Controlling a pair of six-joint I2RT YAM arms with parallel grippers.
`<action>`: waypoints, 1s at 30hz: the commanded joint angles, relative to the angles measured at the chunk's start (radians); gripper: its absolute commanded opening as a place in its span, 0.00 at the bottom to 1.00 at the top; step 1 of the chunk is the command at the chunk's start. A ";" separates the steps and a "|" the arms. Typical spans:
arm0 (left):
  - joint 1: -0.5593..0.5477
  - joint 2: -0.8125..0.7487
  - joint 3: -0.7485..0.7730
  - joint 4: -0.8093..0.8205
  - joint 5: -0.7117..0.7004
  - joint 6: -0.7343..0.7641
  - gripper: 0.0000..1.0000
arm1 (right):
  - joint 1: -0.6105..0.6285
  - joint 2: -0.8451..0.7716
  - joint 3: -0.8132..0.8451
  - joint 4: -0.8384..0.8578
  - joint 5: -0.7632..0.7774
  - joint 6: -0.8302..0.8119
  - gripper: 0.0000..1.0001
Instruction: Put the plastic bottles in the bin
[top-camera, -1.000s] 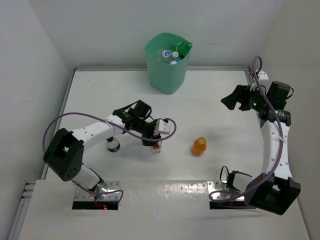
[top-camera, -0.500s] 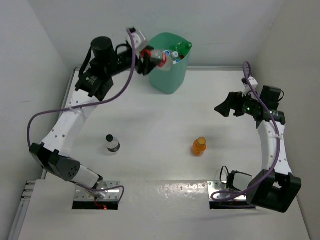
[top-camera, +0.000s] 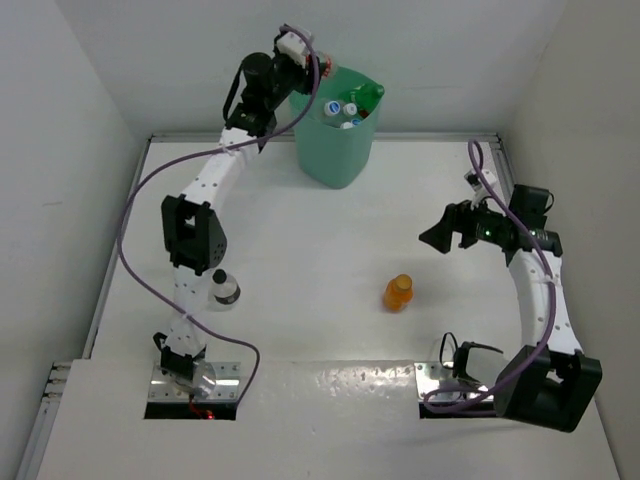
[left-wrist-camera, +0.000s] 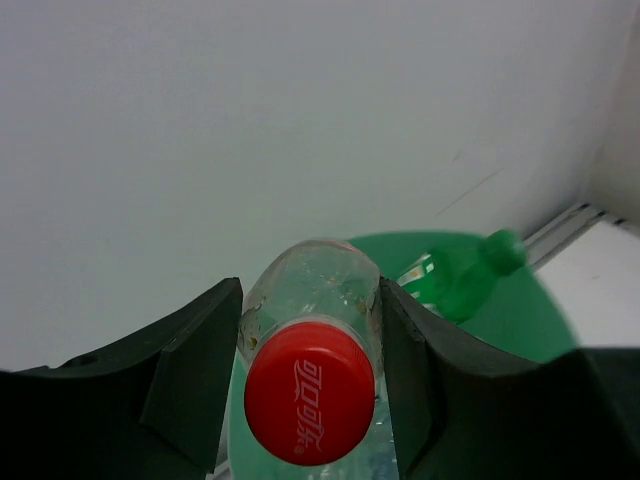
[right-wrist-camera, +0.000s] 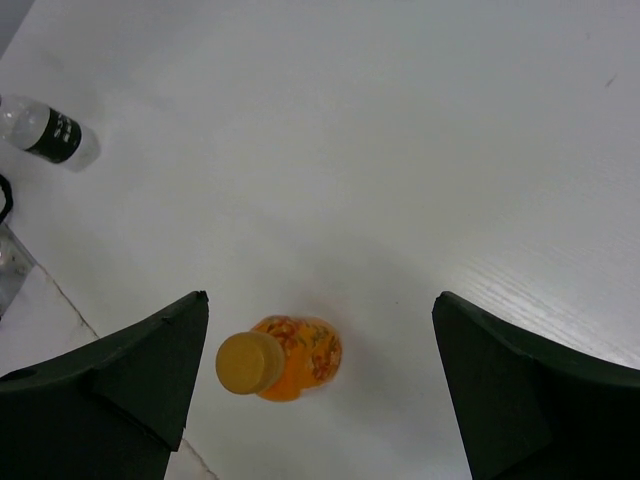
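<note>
My left gripper (top-camera: 310, 78) is shut on a clear plastic bottle with a red cap (left-wrist-camera: 310, 390), held over the back left rim of the mint-green bin (top-camera: 335, 140). In the left wrist view the bin (left-wrist-camera: 520, 320) lies below, with a green bottle (left-wrist-camera: 465, 280) in it. From above, the green bottle (top-camera: 366, 96) and clear bottles with blue and white caps (top-camera: 340, 108) show inside. An orange bottle (top-camera: 398, 292) stands on the table. My right gripper (top-camera: 440, 232) hovers open, up and to the right of it; the wrist view has the orange bottle (right-wrist-camera: 285, 358) between the fingers, below them.
A clear bottle with a black cap and black label (top-camera: 225, 290) stands on the table beside the left arm's lower link, also seen as the black-label bottle (right-wrist-camera: 50, 135) in the right wrist view. White walls enclose the table at the back and both sides.
The left arm lifted the red-capped bottle off the table and swung it up to the bin's rim. The right arm moved left and nearer, towards the orange bottle, jaws a little wider.
</note>
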 joint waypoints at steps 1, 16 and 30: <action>-0.003 0.038 0.038 0.213 -0.107 0.114 0.38 | 0.028 -0.043 -0.014 -0.046 -0.039 -0.119 0.92; -0.030 0.057 0.113 0.294 -0.211 0.171 1.00 | 0.166 -0.218 -0.104 -0.249 0.047 -0.345 0.94; -0.009 -0.644 -0.551 0.186 -0.189 0.133 1.00 | 0.345 -0.120 -0.193 -0.074 0.119 -0.326 0.94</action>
